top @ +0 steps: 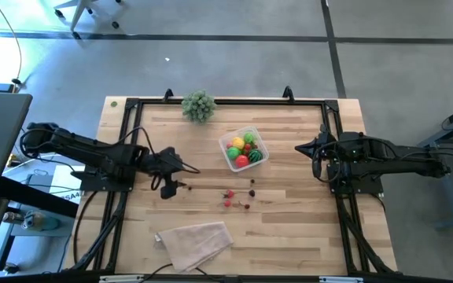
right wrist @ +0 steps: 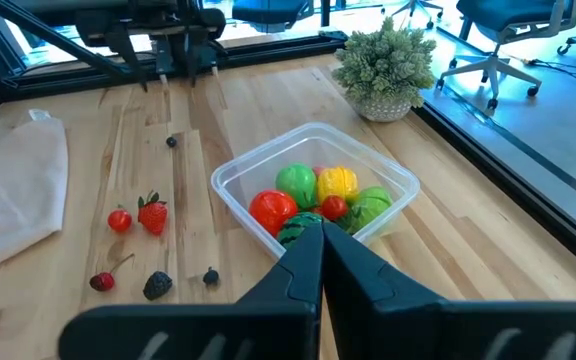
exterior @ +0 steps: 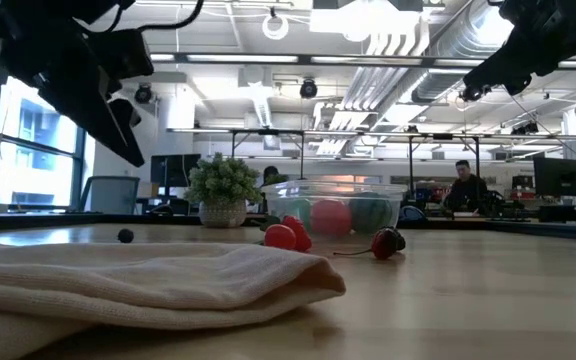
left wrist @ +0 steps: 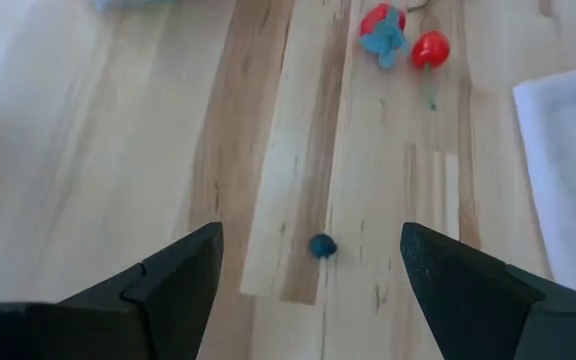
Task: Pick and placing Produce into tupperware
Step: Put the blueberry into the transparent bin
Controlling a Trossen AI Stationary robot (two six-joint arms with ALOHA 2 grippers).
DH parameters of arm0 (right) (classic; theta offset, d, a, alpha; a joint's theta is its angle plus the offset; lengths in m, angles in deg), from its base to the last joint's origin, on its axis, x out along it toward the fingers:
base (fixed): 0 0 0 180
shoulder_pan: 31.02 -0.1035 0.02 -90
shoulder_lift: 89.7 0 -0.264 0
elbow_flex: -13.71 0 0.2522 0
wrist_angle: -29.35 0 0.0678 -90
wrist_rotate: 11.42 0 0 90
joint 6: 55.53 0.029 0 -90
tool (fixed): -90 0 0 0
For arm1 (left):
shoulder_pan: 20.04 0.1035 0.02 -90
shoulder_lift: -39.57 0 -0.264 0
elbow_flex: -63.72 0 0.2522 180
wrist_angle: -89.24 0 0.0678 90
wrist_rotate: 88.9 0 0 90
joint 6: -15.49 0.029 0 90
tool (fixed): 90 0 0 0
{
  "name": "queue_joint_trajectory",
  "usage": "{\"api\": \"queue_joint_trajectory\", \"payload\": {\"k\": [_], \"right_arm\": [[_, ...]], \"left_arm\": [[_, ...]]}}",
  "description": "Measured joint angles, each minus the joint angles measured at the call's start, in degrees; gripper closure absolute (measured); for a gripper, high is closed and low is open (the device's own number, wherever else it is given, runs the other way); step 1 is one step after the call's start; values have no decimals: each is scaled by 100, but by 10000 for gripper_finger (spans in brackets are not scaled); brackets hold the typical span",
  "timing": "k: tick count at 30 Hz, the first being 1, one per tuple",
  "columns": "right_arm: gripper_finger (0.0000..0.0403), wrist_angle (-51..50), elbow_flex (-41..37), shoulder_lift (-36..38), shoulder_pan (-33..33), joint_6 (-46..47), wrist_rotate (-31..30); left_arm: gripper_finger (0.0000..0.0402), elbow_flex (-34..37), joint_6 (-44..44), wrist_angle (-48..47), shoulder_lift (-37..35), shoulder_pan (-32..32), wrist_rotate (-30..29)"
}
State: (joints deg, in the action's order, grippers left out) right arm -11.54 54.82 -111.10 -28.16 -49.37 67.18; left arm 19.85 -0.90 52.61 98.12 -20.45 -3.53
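Hovering low over the table (top: 289, 228), the left gripper (left wrist: 308, 275) has its two fingers spread wide apart and empty, with a tiny dark berry (left wrist: 322, 245) lying on the wood between and just ahead of them. In the high view that same berry (top: 189, 186) sits just beside the left gripper (top: 168, 187), well apart from the clear box (top: 244, 150).

The berry looks very small, round and light — likely hard plastic, so it may roll or squirt sideways if the fingers close off-centre. My judgement: bring the fingers down straddling it evenly, tips close to the wood, and close slowly across its middle.

Several other loose pieces lie near the middle of the table: a strawberry (right wrist: 152, 213), a small tomato (right wrist: 119, 220), a cherry with a thin stem (right wrist: 101, 282), a blackberry (right wrist: 157, 286) and another tiny dark bit (right wrist: 211, 276). The stem looks thin and bendy — a poor place to grip; the body is the better hold.

The clear box (right wrist: 313, 185) already holds red, green and yellow pieces and is light enough to slide if bumped.

The right gripper (right wrist: 320, 262) waits at the right side of the table, fingers pressed together and holding nothing, pointed toward the box. A beige cloth (top: 195, 243) lies at the near edge, and a small potted plant (top: 199, 106) at the far edge.
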Motion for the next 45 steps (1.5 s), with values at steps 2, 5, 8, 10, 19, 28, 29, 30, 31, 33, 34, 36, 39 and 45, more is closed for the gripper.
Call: {"api": "queue_joint_trajectory", "payload": {"k": [2,5,8,10,19,28,29,30,31,33,34,36,39,45], "right_arm": [[402,0,0,1,-1,0,-1],[402,1,0,1,0,0,-2],[402,1,0,1,1,0,0],[402,0,0,0,-1,0,0],[402,1,0,1,1,0,-2],[402,1,0,1,-1,0,0],[402,1,0,1,0,0,-2],[402,1,0,1,-1,0,-2],[402,1,0,1,0,0,0],[402,1,0,0,0,0,-2],[402,1,0,0,1,0,-2],[402,1,0,1,1,0,-1],[402,1,0,1,1,0,0],[402,0,0,0,1,0,-1]], "left_arm": [[105,2,-164,-25,107,0,10],[105,0,-227,11,320,0,-32],[105,0,-237,49,515,0,-37],[105,0,-294,44,670,0,-15],[105,0,-292,316,1333,0,135],[105,0,250,355,1768,-2,436],[105,0,386,379,1815,-1,396],[105,0,558,441,1867,0,360],[105,0,730,513,1923,0,344],[105,0,1136,704,2037,0,326],[105,0,1364,789,2090,0,316],[105,0,1714,928,2204,-2,313],[105,-8,1915,1002,2320,-2,319],[107,-20,1941,1029,2390,0,346]]}}
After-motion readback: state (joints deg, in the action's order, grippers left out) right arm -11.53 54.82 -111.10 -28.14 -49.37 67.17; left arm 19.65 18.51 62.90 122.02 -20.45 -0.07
